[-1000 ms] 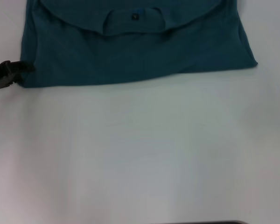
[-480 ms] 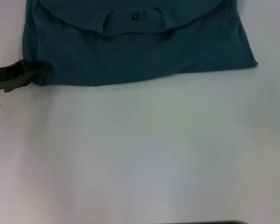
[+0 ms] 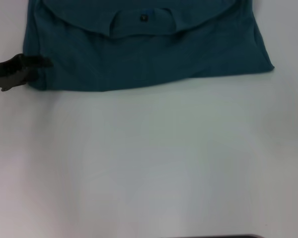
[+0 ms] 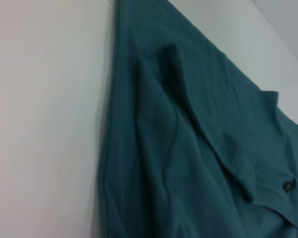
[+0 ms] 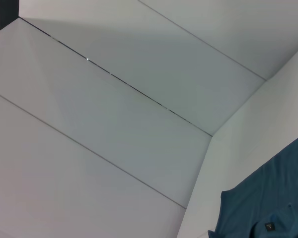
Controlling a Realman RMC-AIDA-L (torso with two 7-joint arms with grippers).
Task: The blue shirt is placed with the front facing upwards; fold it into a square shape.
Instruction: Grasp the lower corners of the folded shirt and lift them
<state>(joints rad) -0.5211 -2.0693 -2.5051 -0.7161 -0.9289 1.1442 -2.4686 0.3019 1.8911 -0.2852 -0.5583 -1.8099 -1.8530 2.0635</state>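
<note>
**Left gripper at the shirt's near-left corner**

The blue shirt (image 3: 144, 54) lies partly folded at the table's (image 3: 149, 163) far edge. The left gripper (image 3: 37, 67) has moved inward onto that corner — still partly open, readying a fold. Right gripper unseen.

The blue shirt (image 3: 144, 54) lies far on the table (image 3: 149, 163), left claw (image 3: 35, 69) at its left corner.

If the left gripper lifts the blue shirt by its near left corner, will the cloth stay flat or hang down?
The blue shirt will probably hang limp: the left wrist view shows soft ridges and folded layers. It looks light, so the left gripper at its corner may drag the whole folded stack rather than peel off one layer. It should not roll or tip on the white table.
</note>
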